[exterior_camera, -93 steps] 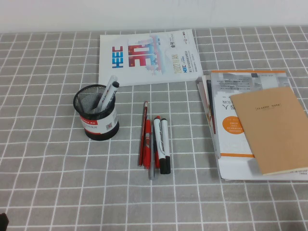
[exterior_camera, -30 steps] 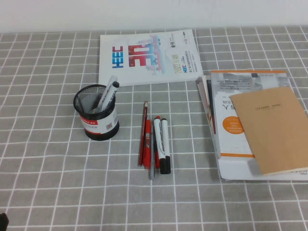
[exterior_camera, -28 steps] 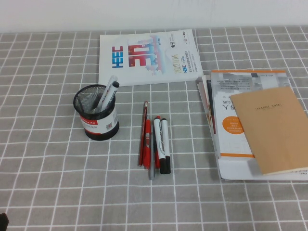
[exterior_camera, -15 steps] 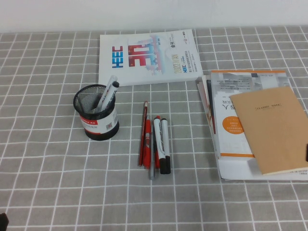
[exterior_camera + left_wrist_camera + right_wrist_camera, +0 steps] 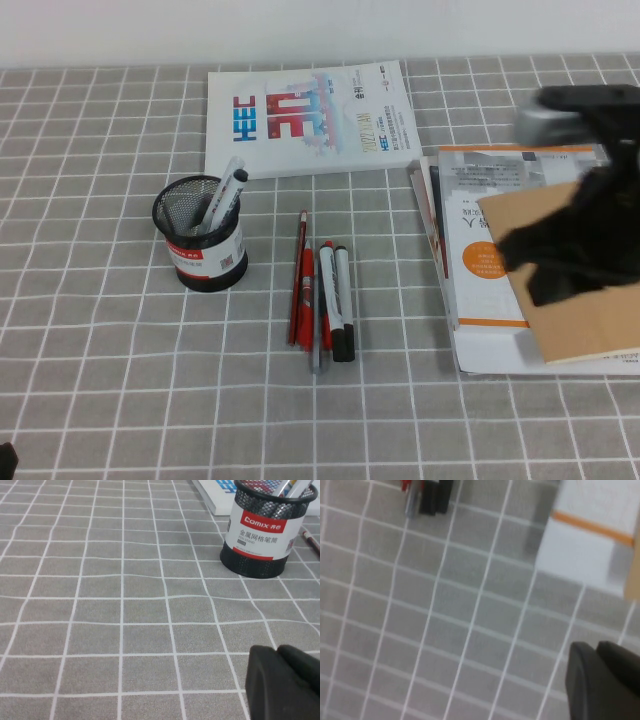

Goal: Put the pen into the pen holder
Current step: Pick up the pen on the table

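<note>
The pen [image 5: 342, 300], white-barrelled with a black cap end, lies on the cloth in a row of pens at mid-table. Its black cap end shows in the right wrist view [image 5: 436, 495]. The pen holder [image 5: 200, 235], a black mesh cup with a red-and-white label, stands to the pens' left with a marker [image 5: 226, 193] leaning in it. It also shows in the left wrist view [image 5: 260, 530]. My right gripper [image 5: 540, 265] is a dark blur above the books at the right, fingers together [image 5: 600, 680], empty. My left gripper [image 5: 277, 652] is shut, low at the near left corner [image 5: 5, 460].
A red pen [image 5: 305, 300], a thin dark-red pencil [image 5: 299, 270] and a red-capped marker [image 5: 326, 290] lie beside the pen. A white booklet [image 5: 308, 115] lies at the back. A stack of books with a tan notebook [image 5: 590, 330] lies at the right.
My right arm has swung in from the right edge and now hangs blurred over the books. The pens, the holder and the left gripper have not moved.
</note>
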Robot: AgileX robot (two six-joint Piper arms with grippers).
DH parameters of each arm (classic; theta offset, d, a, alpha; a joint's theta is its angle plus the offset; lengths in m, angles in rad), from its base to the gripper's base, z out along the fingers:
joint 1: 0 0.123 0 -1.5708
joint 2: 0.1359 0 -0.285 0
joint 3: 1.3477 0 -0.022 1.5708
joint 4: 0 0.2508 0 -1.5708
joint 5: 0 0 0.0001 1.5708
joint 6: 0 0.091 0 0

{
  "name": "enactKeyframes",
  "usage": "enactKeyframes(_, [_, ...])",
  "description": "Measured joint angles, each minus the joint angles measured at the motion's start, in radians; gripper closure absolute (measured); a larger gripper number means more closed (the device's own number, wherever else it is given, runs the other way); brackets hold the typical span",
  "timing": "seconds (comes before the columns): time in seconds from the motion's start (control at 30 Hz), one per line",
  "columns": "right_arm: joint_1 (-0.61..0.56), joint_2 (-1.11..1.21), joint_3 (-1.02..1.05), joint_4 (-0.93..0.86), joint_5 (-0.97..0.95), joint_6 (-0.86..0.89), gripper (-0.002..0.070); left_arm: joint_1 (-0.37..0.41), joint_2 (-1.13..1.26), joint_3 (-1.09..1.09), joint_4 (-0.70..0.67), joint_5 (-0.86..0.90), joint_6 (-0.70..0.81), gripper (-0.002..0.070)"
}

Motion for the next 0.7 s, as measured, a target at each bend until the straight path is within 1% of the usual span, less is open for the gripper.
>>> enactKeyframes(0.1, [0.068,0.116,-0.1,-0.047,0.0,0.022,0.0688,0.0,0.0,0.0,0.0,0.0,0.0,0.068])
enactKeyframes(0.33, [0.184,0.348,-0.305,-0.111,0.0,0.032,0.0688,0.0,0.0,0.0,0.0,0.0,0.0,0.068])
enactKeyframes(0.5, [0.218,0.489,-0.446,-0.131,0.0,0.069,0.068,0.0,0.0,0.0,0.0,0.0,0.0,0.068])
enactKeyframes(0.57, [0.218,0.539,-0.495,-0.131,0.0,0.074,0.0654,0.0,0.0,0.0,0.0,0.0,0.0,0.068])
enactKeyframes(0.6, [0.22,0.565,-0.521,-0.129,0.0,0.074,0.0629,0.0,0.0,0.0,0.0,0.0,0.0,0.068])
enactKeyframes(0.67, [0.224,0.605,-0.566,-0.129,0.0,0.077,0.0569,0.0,0.0,0.0,0.0,0.0,0.0,0.068])
enactKeyframes(0.7, [0.23,0.633,-0.59,-0.131,0.0,0.078,0.0523,0.0,0.0,0.0,0.0,0.0,0.0,0.068])
